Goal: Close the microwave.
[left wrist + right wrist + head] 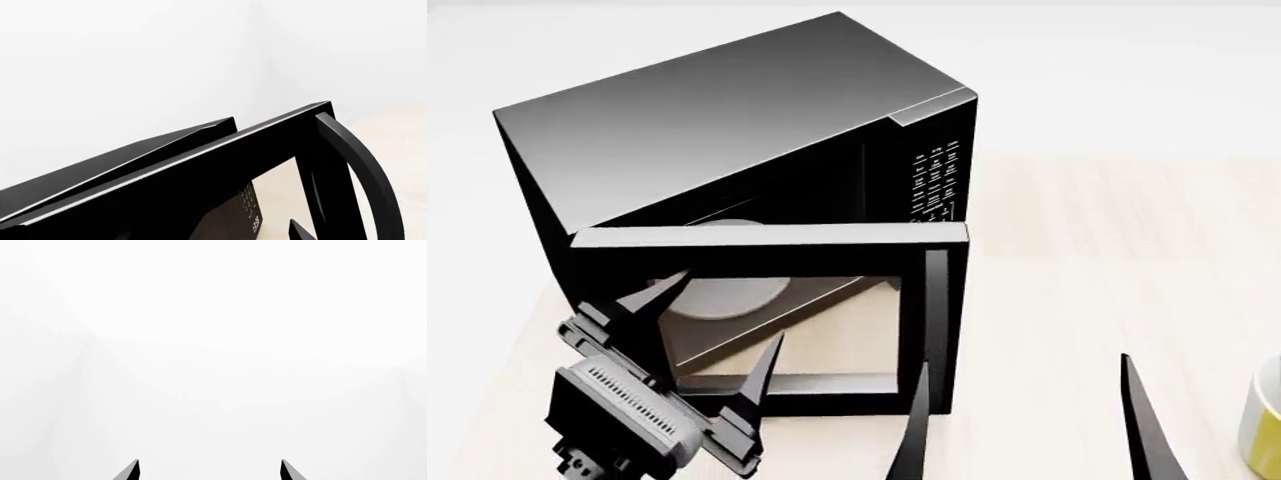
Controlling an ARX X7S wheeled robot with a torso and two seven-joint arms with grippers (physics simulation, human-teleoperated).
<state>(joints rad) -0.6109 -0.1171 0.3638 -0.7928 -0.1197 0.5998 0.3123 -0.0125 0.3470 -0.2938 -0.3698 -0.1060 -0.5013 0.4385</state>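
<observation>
We find the microwave (734, 130) standing on the pale bench (1068, 270), its windowed door (767, 315) swung partly open toward us and the white plate (727, 295) visible inside. Our left claw (714, 315), fingers spread wide and empty, sits just before the door's outer face, apparently placed to push it shut. Our right claw (1021, 400), also wide and empty, waits beside the door's handle edge.

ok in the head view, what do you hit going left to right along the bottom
left gripper → right gripper → yellow-and-white mug at the right edge; the open microwave sits behind them.
</observation>
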